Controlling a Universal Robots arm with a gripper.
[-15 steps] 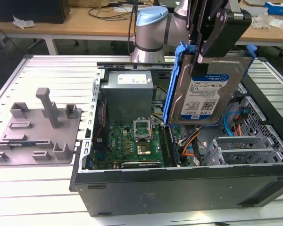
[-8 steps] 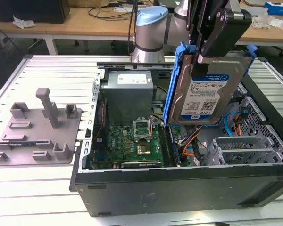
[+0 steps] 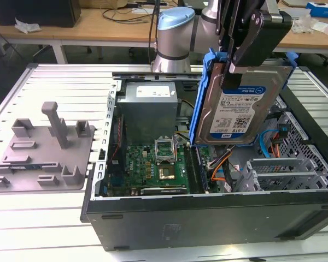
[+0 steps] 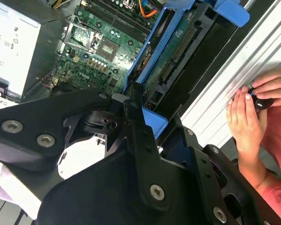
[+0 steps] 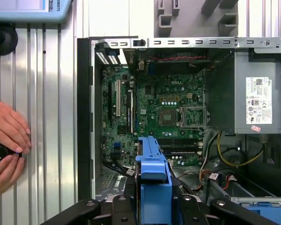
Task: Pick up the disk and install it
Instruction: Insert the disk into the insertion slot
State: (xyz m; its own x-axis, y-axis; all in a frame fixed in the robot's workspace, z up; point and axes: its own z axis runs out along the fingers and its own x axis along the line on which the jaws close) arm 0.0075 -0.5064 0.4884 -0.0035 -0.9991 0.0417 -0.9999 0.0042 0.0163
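The exterior view stands off the arm, raised, looking obliquely down over the case [image 3: 208,224]. The arm base [image 3: 172,38] sits at upper centre of the frame and the disk [image 3: 243,106] looms large at upper right. The first wrist view looks straight down into the case from well above. The second wrist view sits close behind the gripper [image 4: 136,101], tilted. All three share the motherboard [image 3: 153,164]; both wrist views share a person's hands [image 5: 7,140].

Slatted table [image 3: 38,218] with computer case [image 3: 208,221], grey fixture [image 3: 44,155]
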